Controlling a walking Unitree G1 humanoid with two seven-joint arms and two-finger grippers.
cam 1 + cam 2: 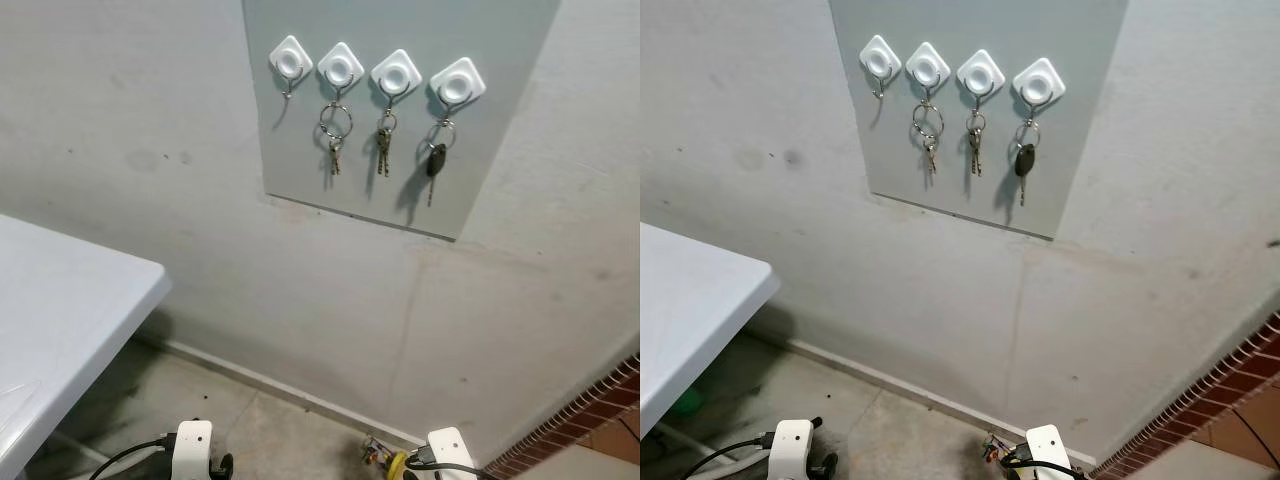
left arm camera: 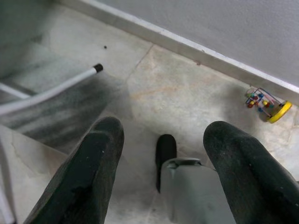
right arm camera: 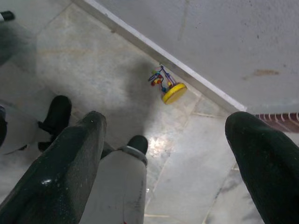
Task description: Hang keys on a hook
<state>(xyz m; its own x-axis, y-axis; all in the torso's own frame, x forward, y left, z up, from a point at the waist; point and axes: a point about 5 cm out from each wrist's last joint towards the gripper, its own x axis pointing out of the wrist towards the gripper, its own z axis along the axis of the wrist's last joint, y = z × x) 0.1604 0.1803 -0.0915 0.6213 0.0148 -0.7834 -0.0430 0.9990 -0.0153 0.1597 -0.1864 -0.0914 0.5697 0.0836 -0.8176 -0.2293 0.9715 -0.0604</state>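
Presently, three sets of keys hang on a grey panel (image 1: 500, 110) fixed to the wall: a ring with small keys (image 1: 335, 130) on the second hook (image 1: 340, 68) from the robot's left, a pair of keys (image 1: 383, 150) on the third hook (image 1: 396, 75), and a black-headed car key (image 1: 436, 160) on the fourth hook (image 1: 457, 83). The leftmost hook (image 1: 290, 60) carries nothing. All four hooks are white diamond-shaped pads in one row. Both arms hang well above the floor. The left pincer (image 2: 163, 158) is open, fingers spread apart with nothing between them, above the tiled floor (image 2: 187, 93). The right pincer (image 3: 173, 154) is likewise open and holds nothing. A small bead toy on a yellow base (image 3: 167, 86) lies on the floor beside the white skirting (image 3: 140, 39). A white counter (image 1: 60, 320) stands at the robot's left, well apart from the panel.
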